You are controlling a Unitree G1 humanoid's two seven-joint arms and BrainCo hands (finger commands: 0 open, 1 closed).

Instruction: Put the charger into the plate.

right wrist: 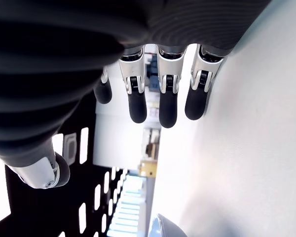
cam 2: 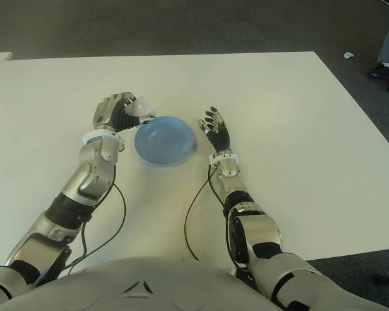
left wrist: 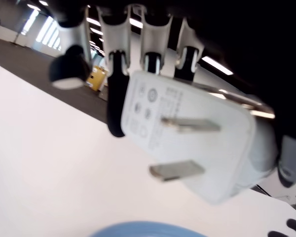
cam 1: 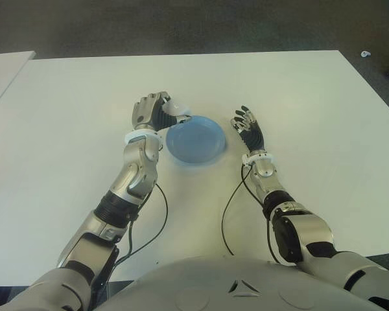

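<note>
Left eye view, table: I stand before a wide white table [cam 1: 65,116] with dark carpet beyond its far edge.
Left eye view, plate: a round, shallow blue plate [cam 1: 196,140] lies on the table between my two hands.
Left eye view, left hand: my left hand [cam 1: 154,111] is at the plate's left rim, fingers curled around a white plastic plug-in charger [cam 1: 177,109], which sits just over the rim's far left edge.
Left eye view, right hand: my right hand [cam 1: 246,127] shows just to the right of the plate, fingers stretched forward and holding nothing.
Left eye view, cables: a thin black cable [cam 1: 227,214] loops over the table beside each forearm.

Right eye view, scene: same layout, with the charger [cam 2: 142,107] in my left hand at the plate's [cam 2: 165,142] left rim.
Right eye view, bystander: a person's leg and shoe [cam 2: 386,58] show on the carpet at the far right.

Left wrist view, charger: the white rectangular block [left wrist: 197,143] with two flat metal prongs is clamped in my fingers [left wrist: 116,94], prongs facing the camera.
Left wrist view, plate: a sliver of blue rim [left wrist: 148,229] shows below the charger.

Right wrist view, right hand: my fingers [right wrist: 167,103] hang straight and relaxed beside the white tabletop, gripping nothing.
</note>
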